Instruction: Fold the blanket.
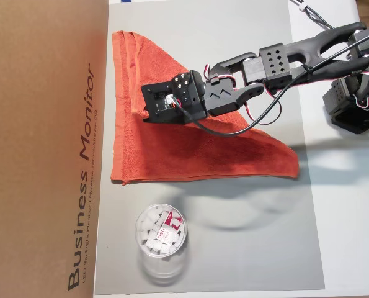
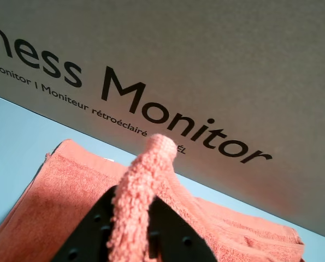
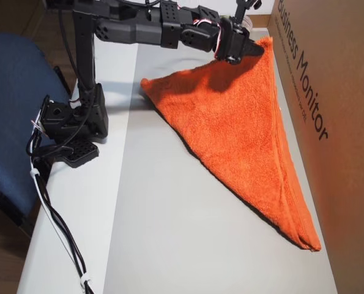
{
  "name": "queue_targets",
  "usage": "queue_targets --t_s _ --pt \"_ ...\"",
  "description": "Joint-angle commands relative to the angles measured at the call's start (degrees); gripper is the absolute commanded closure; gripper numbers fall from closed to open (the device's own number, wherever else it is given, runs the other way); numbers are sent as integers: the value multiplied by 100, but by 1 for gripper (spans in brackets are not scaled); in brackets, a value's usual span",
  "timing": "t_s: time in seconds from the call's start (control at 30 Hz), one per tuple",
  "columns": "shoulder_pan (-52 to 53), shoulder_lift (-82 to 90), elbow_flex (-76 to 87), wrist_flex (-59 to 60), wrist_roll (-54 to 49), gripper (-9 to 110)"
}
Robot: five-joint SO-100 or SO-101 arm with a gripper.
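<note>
1. Black two-finger gripper (image 2: 135,218) clenched on a corner of the orange-red terry-cloth blanket (image 1: 190,146), seen in wrist view.
2. Blanket lies as a folded triangle on grey mat (image 1: 252,248), left edge just beside brown cardboard monitor box (image 1: 41,149) in an overhead view.
3. Clear plastic cup (image 1: 161,239) w/ white bits sits near the blanket.

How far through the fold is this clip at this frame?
Done: the blanket already lies doubled into a triangle on the grey mat. In hand: the gripper pinches a corner of it, raised near the cardboard box. Left: setting that corner down and letting go.
</note>
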Motion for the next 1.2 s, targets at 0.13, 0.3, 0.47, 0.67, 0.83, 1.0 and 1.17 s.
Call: queue_targets --t_s 0.13,0.3,0.47,0.67,0.83,1.0,1.17 --pt "-114 -404 -378 -554 -35 102" --pt "-290 -993 -923 -659 -35 102" --pt "-422 -1740 -1731 -659 -35 102" --pt "-501 -2549 -2522 -659 -281 102" --pt "-527 -3094 -3023 -659 -431 102" --pt "-606 -3551 -3463 -659 -589 102" --pt "-686 -3973 -3902 -659 -589 102"
